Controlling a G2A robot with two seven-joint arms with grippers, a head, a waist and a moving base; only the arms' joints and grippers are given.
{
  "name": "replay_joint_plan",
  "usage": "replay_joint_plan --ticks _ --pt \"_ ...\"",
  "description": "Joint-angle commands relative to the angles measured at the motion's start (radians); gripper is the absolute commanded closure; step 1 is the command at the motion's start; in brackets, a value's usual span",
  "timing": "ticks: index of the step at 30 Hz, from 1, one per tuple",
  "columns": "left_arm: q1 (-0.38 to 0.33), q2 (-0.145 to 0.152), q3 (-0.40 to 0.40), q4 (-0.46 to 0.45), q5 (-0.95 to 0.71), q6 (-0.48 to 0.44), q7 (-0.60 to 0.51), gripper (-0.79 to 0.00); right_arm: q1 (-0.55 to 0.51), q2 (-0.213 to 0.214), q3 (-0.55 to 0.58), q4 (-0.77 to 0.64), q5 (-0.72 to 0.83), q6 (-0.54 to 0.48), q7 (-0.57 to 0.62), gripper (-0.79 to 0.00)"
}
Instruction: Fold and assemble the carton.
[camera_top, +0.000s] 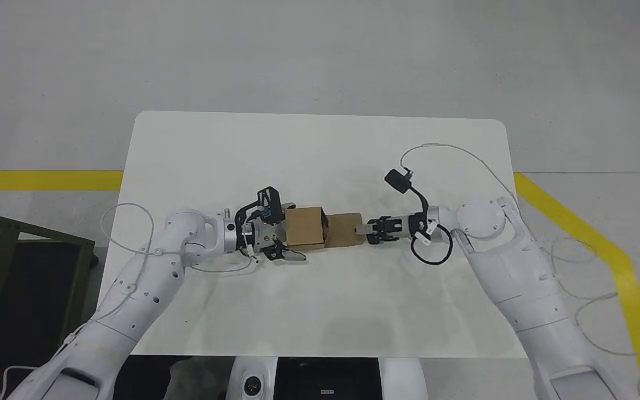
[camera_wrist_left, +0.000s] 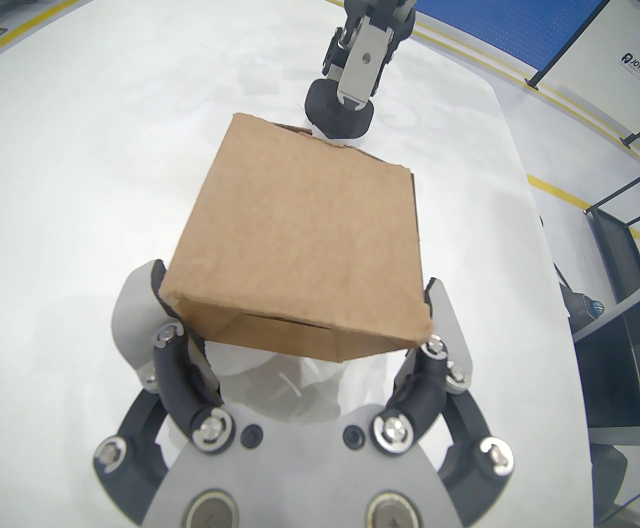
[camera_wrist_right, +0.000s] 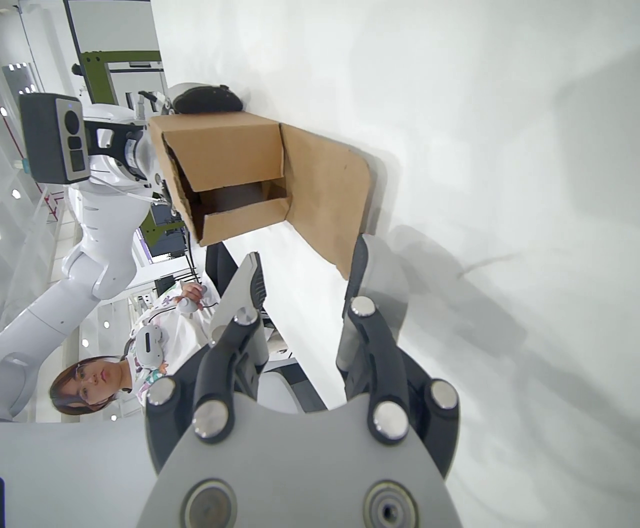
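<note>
The cardboard carton (camera_top: 305, 227) is held on its side above the middle of the white counter (camera_top: 330, 150). The left tool (camera_wrist_left: 297, 300) grasps one end of the carton, a finger against each side. At the carton's opposite end, the right tool (camera_wrist_right: 305, 275) hangs released just beside the outspread flap (camera_wrist_right: 327, 195)

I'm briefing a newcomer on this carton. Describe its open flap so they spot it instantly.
Above the white table, find the brown cardboard carton at the middle. Its long flap extends flat, pointing toward the right gripper; unlike the short side flaps, it has rounded corners.
</note>
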Motion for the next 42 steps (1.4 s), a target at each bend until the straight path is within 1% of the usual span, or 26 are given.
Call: replay_joint_plan --ticks 1,4,9,19,29,34,39,41,42 --pt "0.000 -0.001 -0.001 0.000 -0.001 0.000 -0.002 -0.785 0.004 0.001 -0.006 0.006 -0.013 -0.004 -0.007 -0.342" --pt "0.001 -0.001 -0.002 0.000 -0.001 -0.001 -0.003 -0.785 0.008 0.001 -0.012 0.014 -0.017 -0.011 -0.021 -0.342" --pt "0.002 -0.002 -0.002 0.000 0.000 -0.005 -0.005 -0.785 0.014 -0.006 -0.037 0.036 0.021 -0.043 -0.038 -0.345" --pt "0.003 -0.004 -0.007 0.001 0.002 -0.007 -0.006 -0.785 0.079 -0.038 -0.118 0.104 0.129 -0.110 -0.056 -0.348" --pt "0.006 -0.005 -0.012 -0.003 0.009 -0.015 -0.002 -0.785 0.136 -0.058 -0.162 0.093 0.197 -0.147 -0.043 -0.351" --pt "0.007 -0.005 -0.015 -0.005 0.013 -0.018 -0.003 -0.785 0.157 -0.068 -0.189 0.109 0.213 -0.147 -0.029 -0.357" --pt "0.009 -0.006 -0.017 -0.006 0.014 -0.019 -0.004 -0.785 0.171 -0.072 -0.200 0.130 0.222 -0.153 -0.029 -0.376" --pt "0.009 -0.006 -0.018 -0.007 0.016 -0.018 -0.005 -0.785 0.173 -0.073 -0.202 0.128 0.227 -0.153 -0.028 -0.406" --pt "0.009 -0.006 -0.018 -0.007 0.016 -0.019 -0.006 -0.785 0.174 -0.073 -0.202 0.125 0.229 -0.154 -0.028 -0.446"
